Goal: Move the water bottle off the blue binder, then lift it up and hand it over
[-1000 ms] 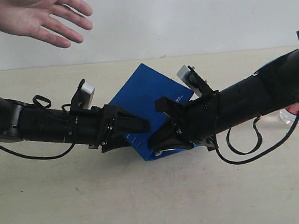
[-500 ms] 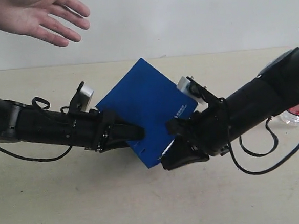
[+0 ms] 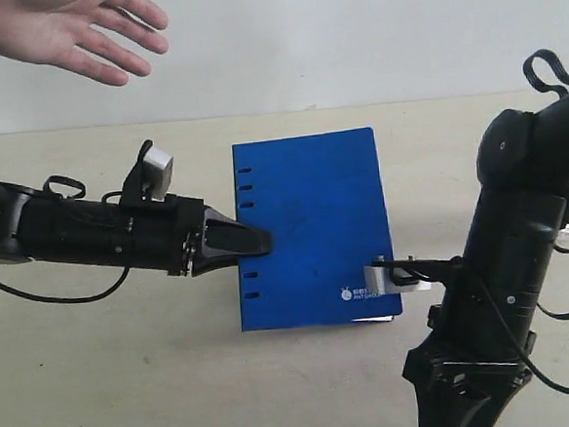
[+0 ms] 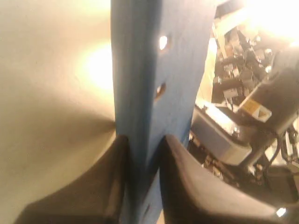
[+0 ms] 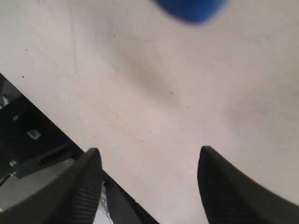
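Blue flat rectangular binder, long axis upright, pinched by my left gripper; open hand above-left; right gripper wide, empty.

Plain white wall across the top of the exterior view, bare and evenly lit. Below it, a pale beige table runs from side to side, meeting the wall in a straight line well above mid-frame. The light is soft and the shadows on the tabletop are faint. In the left wrist view, a hot glare washes out the surface. In the right wrist view, the same beige top is lightly speckled, its edge cuts diagonally, and beyond it is dark space with grey shapes too blurred to name.
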Motion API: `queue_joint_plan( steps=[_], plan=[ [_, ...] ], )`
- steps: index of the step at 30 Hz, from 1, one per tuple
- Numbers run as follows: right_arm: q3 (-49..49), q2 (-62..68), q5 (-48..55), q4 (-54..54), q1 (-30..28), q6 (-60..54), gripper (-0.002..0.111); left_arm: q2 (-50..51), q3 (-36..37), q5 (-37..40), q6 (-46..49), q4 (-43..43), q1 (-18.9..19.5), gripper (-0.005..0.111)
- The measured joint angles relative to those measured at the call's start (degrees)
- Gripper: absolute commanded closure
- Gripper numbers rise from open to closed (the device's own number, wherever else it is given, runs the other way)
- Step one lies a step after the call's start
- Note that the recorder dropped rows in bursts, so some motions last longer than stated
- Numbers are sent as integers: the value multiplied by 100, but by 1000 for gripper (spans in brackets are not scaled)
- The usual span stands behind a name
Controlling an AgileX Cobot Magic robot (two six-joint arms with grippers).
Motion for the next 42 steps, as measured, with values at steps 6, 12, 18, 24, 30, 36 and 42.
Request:
queue_joint_plan(
  steps=[6, 12, 18, 24, 30, 36, 42],
  plan=[
    [0, -154, -106, -346, 17, -9, 54, -4, 0, 13, -74, 662, 10, 102],
    [0, -457, -739, -1371, 17, 684, 54, -4, 0, 65, -89, 655, 0, 102],
    [0, -754, -602, -1637, 17, 1127, 54, -4, 0, -134, -89, 653, 0, 102],
    [0, -2037, -658, -1660, 17, 1205, 54, -14, 165, -223, -359, 1408, -8, 102],
    [9, -2533, -2809, -1633, 17, 1799, 54, -13, 798, -275, 68, 906, -161, 102],
    [9, -2249, -3743, -938, 17, 2350, 54, -13, 1064, -278, 495, 368, -311, 102],
    [9, -1719, -3318, -16, 17, 1037, 54, -13, 1064, -278, 585, 330, -332, 102]
  ],
)
